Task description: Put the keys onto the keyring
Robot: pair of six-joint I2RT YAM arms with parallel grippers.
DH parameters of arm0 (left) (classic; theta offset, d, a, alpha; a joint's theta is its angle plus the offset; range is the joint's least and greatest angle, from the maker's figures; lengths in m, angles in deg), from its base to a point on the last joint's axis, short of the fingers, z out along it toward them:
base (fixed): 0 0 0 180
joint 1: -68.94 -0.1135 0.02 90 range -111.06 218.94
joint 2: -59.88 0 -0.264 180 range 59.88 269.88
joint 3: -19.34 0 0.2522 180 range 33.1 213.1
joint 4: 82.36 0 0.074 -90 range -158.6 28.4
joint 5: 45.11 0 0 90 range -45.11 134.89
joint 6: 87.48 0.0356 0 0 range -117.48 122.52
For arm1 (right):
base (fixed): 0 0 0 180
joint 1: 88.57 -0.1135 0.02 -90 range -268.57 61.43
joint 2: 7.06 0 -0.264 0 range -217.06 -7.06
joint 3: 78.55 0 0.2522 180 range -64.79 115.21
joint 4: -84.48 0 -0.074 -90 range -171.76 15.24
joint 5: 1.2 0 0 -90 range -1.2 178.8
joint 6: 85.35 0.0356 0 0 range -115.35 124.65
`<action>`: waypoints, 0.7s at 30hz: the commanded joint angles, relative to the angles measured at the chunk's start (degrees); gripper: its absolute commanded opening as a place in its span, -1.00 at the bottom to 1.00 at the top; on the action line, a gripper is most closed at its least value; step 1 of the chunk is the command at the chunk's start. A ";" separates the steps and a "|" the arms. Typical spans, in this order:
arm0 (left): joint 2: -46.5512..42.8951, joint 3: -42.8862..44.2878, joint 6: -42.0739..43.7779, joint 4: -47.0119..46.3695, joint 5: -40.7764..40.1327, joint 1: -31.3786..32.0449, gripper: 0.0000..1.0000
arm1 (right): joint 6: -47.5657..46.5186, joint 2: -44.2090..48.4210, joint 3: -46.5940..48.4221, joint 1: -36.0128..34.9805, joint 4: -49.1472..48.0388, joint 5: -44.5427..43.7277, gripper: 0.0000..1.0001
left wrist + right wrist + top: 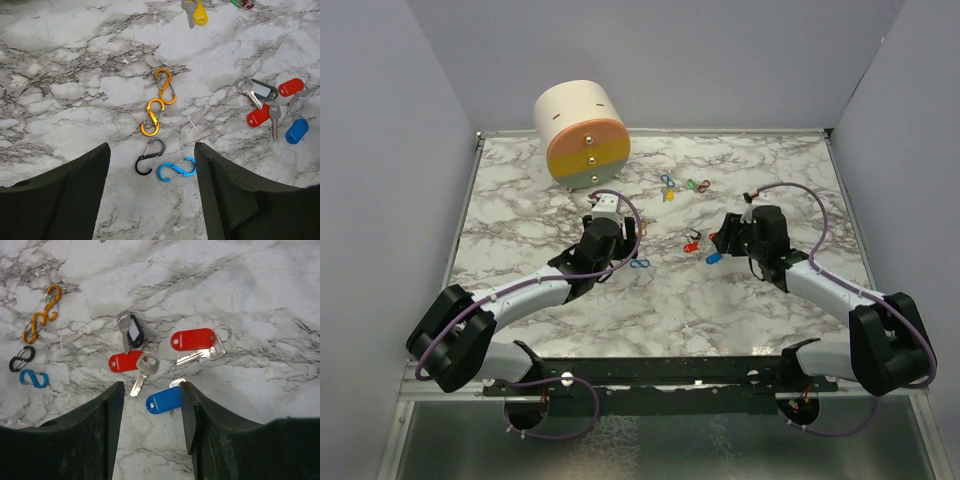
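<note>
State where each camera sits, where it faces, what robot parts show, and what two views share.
Top external: above and behind the bases, looking down on the table; left arm and right arm show.
Left wrist: on its wrist, looking down at the blue clip; left fingers at bottom.
Right wrist: likewise, down at the blue key between the right fingers.
Both wrist views share that key and clip.

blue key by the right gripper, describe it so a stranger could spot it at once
On the marble table, look right of centre, just ahead of the right gripper, where four tagged keys lie clustered. The blue key is the one nearest the gripper. Its neighbours carry two red tags and a black tag; only its tag is blue.
</note>
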 commanded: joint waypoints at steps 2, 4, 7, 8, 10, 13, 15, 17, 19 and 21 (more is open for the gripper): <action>-1.35 -0.75 -0.23 -2.02 1.24 0.05 0.40 | -4.47 0.28 -2.73 -3.89 -8.52 3.06 0.07; -1.72 -1.16 -0.11 -2.24 1.41 0.06 0.40 | -5.16 -0.53 -3.25 -4.74 -10.25 3.37 0.12; -2.43 -1.54 0.02 -2.43 1.65 0.04 0.40 | -4.12 -0.74 -3.73 -4.94 -10.65 1.20 0.13; -2.69 -1.65 0.02 -2.43 1.68 0.05 0.40 | -3.29 -0.36 -3.87 -4.94 -10.39 -0.07 0.13; -3.09 -1.90 0.20 -2.43 1.55 0.05 0.40 | -1.20 0.45 -3.63 -4.90 -8.61 -3.41 0.13; -3.30 -2.02 0.33 -2.53 1.57 0.03 0.40 | 3.26 0.13 -1.06 -4.87 -1.79 -9.50 0.12; -3.23 -2.01 0.31 -2.65 1.91 0.04 0.40 | 4.66 -0.48 0.59 -4.90 2.59 -11.58 0.11; -2.98 -1.89 0.22 -2.69 2.24 0.01 0.40 | 5.85 -0.64 1.17 -4.87 5.20 -12.46 0.11; -2.63 -1.85 0.20 -2.69 2.38 0.04 0.40 | 6.60 -0.68 1.04 -4.84 6.69 -12.87 0.11; -2.30 -1.86 0.20 -2.85 2.51 0.01 0.40 | 7.34 -0.66 0.73 -4.91 7.39 -13.37 0.11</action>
